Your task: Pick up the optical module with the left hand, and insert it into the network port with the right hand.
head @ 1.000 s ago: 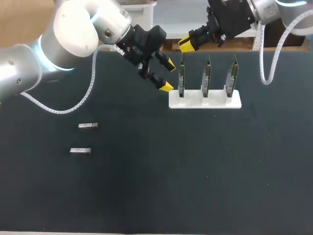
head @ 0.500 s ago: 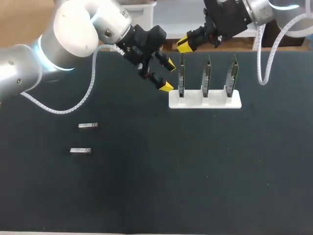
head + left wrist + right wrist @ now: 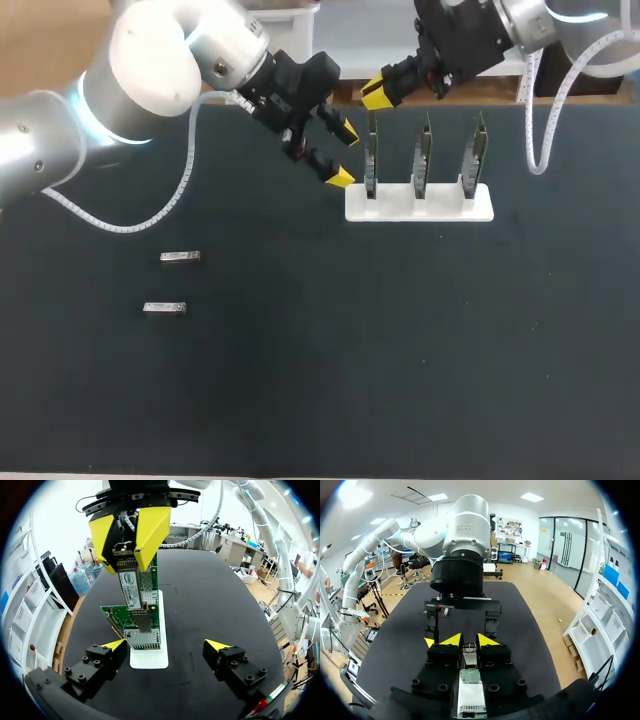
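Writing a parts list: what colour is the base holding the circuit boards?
White base, clearest in head view.

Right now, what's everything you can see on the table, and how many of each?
table: one, dark, under everything
white stand: one, white, far side of the table
network cards: three, green, upright in the white stand
loose optical modules: two, silver, flat on the table, apart
held optical module: one, silver, above the end card
left gripper: one, yellow tips, open, beside the stand
right gripper: one, yellow tips, shut on the held optical module
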Motion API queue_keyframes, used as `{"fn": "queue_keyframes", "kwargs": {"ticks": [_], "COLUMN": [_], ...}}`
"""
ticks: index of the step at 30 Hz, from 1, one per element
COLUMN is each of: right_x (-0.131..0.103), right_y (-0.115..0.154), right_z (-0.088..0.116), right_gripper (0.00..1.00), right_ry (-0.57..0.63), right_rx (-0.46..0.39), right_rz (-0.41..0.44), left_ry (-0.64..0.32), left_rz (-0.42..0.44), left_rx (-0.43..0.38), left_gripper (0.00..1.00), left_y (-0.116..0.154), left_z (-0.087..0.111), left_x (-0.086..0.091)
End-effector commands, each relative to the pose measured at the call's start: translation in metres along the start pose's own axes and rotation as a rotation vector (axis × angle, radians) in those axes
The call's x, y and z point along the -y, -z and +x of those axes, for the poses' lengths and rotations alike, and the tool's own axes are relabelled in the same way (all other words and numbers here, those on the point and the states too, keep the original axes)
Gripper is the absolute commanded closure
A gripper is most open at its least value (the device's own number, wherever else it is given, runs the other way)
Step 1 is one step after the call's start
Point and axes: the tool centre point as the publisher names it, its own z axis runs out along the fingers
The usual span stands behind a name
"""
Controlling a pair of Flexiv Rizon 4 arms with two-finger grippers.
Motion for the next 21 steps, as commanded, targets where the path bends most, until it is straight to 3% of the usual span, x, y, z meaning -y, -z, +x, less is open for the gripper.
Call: {"fn": "queue_keyframes", "kwargs": {"ticks": [1,21], "right_x": [-0.0005,-0.0018], "right_y": [0.0033,0.0011], "right_z": [-0.0007,-0.0001], "right_gripper": [1.0,1.0], "right_ry": [0.005,-0.01], "right_rx": [0.005,0.012], "right_rz": [0.005,-0.013], "left_ry": [0.0,0.0], "left_rz": [-0.001,-0.001], "left_rx": [-0.002,-0.002], "left_gripper": [0.0,0.0], "left_y": [0.0004,0.0004], "left_z": [0.0,0.0], "left_x": [0.0007,0.0007]}}
